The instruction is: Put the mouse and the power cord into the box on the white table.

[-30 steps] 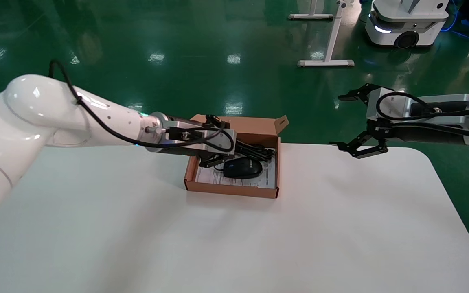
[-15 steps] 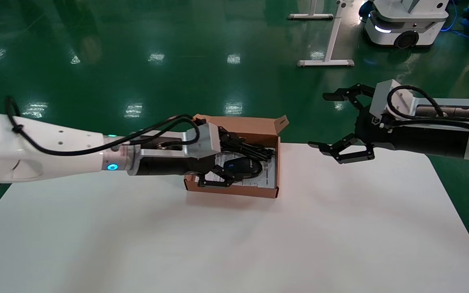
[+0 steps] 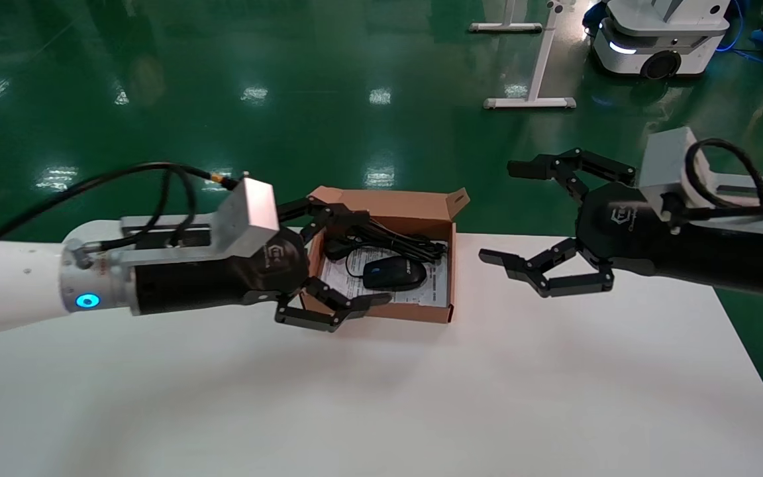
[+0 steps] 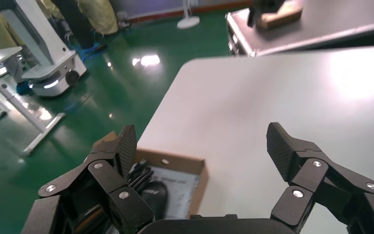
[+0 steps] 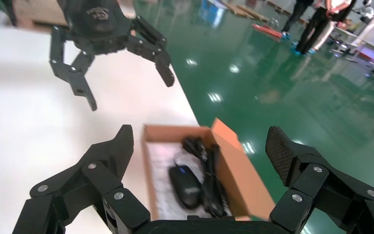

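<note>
The brown cardboard box [image 3: 381, 310] stands on the white table [image 3: 381, 397] at its far edge, lid flap [image 3: 421, 205] raised. The black mouse [image 3: 393, 273] lies on the printed sheet inside it. The coiled power cord [image 3: 391, 242] lies behind the mouse, against the back wall. My left gripper [image 3: 368, 257] is open at the box's left side, with nothing between its fingers. My right gripper [image 3: 497, 212] hangs open and empty to the right of the box. The left wrist view shows the box [image 4: 195, 165] and mouse [image 4: 153, 195]. In the right wrist view are the mouse [image 5: 185, 185] and cord [image 5: 209, 170].
A white-legged stand [image 3: 534, 66] and another robot's base [image 3: 660, 36] are on the green floor behind the table. A dark case [image 4: 311, 24] sits beyond the table in the left wrist view. Bare tabletop stretches in front of the box.
My left gripper has drawn back out of the box to its left side and turned, open. The mouse stays in the box. My right gripper has moved left toward the box.
</note>
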`<state>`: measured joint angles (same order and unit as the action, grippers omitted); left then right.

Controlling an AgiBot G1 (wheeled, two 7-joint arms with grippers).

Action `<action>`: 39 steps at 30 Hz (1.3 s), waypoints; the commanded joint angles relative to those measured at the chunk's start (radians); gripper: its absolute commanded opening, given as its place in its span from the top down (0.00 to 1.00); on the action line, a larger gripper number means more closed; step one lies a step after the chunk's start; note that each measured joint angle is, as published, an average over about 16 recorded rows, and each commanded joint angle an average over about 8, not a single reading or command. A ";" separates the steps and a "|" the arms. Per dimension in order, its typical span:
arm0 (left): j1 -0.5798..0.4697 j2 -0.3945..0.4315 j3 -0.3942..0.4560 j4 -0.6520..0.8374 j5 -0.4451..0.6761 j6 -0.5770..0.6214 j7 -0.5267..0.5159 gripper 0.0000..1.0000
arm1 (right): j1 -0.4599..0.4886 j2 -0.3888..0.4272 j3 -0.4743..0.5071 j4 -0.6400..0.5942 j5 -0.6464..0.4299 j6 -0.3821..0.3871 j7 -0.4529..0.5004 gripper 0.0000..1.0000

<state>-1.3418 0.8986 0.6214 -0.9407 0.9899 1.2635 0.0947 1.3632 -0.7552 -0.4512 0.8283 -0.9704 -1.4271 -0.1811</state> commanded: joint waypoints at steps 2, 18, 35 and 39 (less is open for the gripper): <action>0.035 -0.038 -0.045 -0.046 -0.034 0.031 -0.037 0.00 | -0.040 0.020 0.024 0.064 0.034 -0.010 0.052 0.00; 0.223 -0.240 -0.286 -0.287 -0.217 0.194 -0.236 0.00 | -0.253 0.126 0.150 0.399 0.210 -0.060 0.323 0.00; 0.281 -0.301 -0.359 -0.361 -0.275 0.244 -0.289 0.00 | -0.302 0.148 0.177 0.482 0.250 -0.071 0.380 0.00; 0.277 -0.297 -0.354 -0.355 -0.270 0.240 -0.287 0.00 | -0.298 0.147 0.175 0.475 0.247 -0.070 0.377 0.00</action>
<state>-1.0644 0.6011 0.2669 -1.2965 0.7195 1.5043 -0.1924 1.0645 -0.6081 -0.2755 1.3038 -0.7228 -1.4973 0.1959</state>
